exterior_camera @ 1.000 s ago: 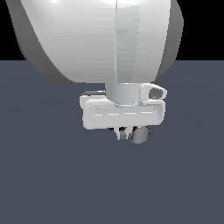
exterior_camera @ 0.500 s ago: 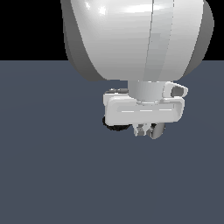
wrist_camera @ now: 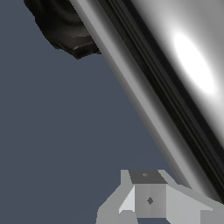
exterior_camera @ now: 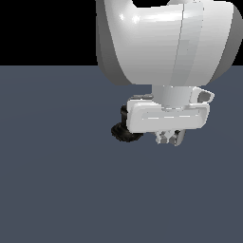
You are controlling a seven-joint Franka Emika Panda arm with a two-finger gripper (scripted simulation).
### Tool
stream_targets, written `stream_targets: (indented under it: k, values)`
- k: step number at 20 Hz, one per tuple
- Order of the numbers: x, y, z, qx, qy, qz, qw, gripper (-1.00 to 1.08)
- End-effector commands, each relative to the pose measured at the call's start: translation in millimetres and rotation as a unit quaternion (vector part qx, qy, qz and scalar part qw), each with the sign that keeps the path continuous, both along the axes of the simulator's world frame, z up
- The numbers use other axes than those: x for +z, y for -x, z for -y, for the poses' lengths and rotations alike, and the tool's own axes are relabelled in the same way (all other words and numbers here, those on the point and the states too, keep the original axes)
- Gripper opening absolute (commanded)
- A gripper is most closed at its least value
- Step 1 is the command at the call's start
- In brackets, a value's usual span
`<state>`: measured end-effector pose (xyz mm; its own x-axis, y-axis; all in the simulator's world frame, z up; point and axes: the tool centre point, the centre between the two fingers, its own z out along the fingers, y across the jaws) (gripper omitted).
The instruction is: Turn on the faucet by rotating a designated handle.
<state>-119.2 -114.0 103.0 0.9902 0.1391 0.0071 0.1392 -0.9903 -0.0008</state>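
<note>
**A:** What is filling the upper right of the exterior view?

**B:** The white robot arm (exterior_camera: 166, 42) is filling that region, its bulky housing reaching past the top edge of the frame. Below it, right of centre, the white body of the gripper (exterior_camera: 169, 138) is hanging over the dark grey-blue floor (exterior_camera: 57, 180), with short pale fingers (exterior_camera: 164, 138) showing under its lower edge.

**A:** Where is the faucet sitting?

**B:** The faucet (exterior_camera: 122, 129) is showing as a black ridged shape just left of the gripper body, near the middle of the frame, and the gripper body is covering part of it. In the wrist view the same black base (wrist_camera: 65, 28) is lying in the upper left corner.

**A:** And the handle?

**B:** In the wrist view the handle (wrist_camera: 175, 74) is running as a broad shiny silver bar from the top of the frame down to the lower right, bearing a bright highlight. In the exterior view the gripper is hiding most of it, with its grey end showing just right of the fingers.

**A:** How are the jaws standing?

**B:** One grey finger (wrist_camera: 148, 199) is showing at the bottom of the wrist view, close beside the bar. Whether the jaws are open, closed or pressing on the handle cannot be told from either view.
</note>
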Motion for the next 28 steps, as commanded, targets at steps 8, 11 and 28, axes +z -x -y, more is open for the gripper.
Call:
stream_targets:
  k: [8, 11, 28]
  values:
    - [0.9, -14.7, 20.1, 0.003, 0.0, 0.002, 1.0, -1.0]
    - [0.6, -23.2, 27.2, 0.001, 0.0, 0.001, 1.0, -1.0]
    - [-0.8, -69.6, 66.6, -0.005, 0.0, -0.001, 1.0, -1.0]
